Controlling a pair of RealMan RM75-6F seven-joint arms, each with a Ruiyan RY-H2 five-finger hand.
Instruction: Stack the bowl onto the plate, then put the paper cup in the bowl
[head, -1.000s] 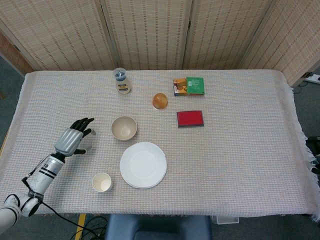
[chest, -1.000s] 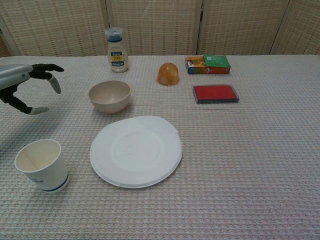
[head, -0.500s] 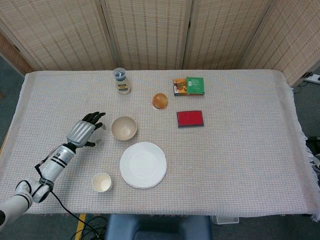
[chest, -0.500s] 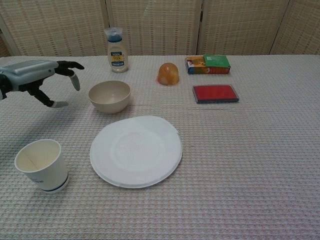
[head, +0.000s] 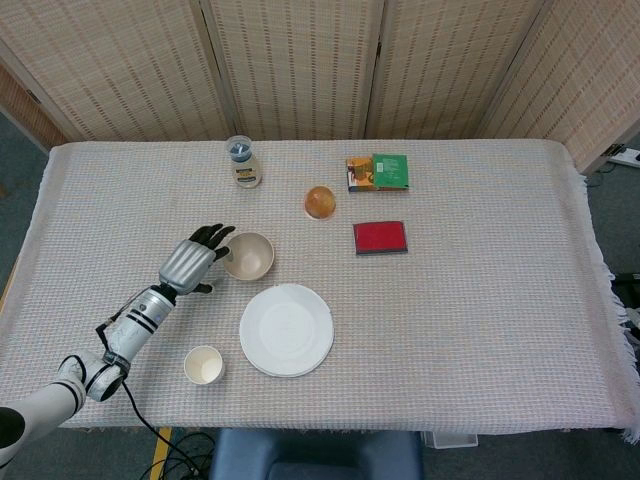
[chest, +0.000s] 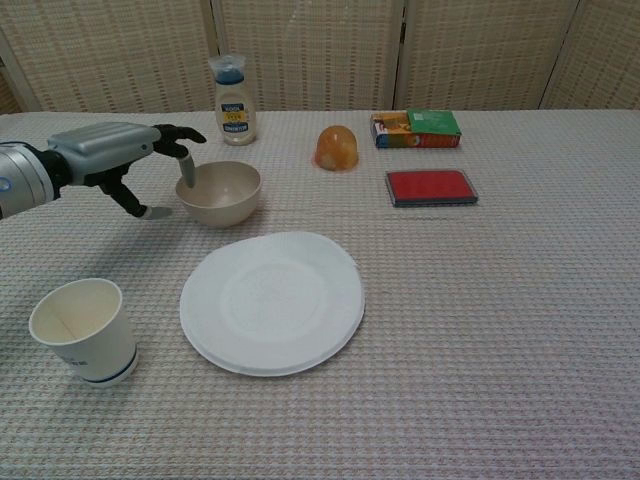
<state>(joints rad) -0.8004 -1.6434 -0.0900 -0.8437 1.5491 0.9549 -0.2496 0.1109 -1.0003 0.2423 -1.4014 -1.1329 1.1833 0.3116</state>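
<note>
Left hand (chest: 128, 165) at the bowl (chest: 220, 194) rim

A table (head: 480, 330) draped in a pale woven cloth (chest: 520, 330) carries everything; the cloth hangs over the right edge in a fringe. Toward the near left corner stands an upright paper cup (head: 204, 365) (chest: 84, 331), a small gap away from the plate. Just right of it lies a white plate (head: 287, 329) (chest: 272, 301), flat and bare. Behind the plate, near but not touching it, sits a beige bowl (head: 249, 256) (chest: 220, 192). Farther back stands a small bottle (head: 243, 162) (chest: 233, 100) with a blue cap. Right of the bowl rests an orange dome-shaped object (head: 320, 202) (chest: 337, 148), then a flat red case (head: 380, 238) (chest: 431, 187), and behind that a green and orange box (head: 378, 172) (chest: 416, 128)
</note>
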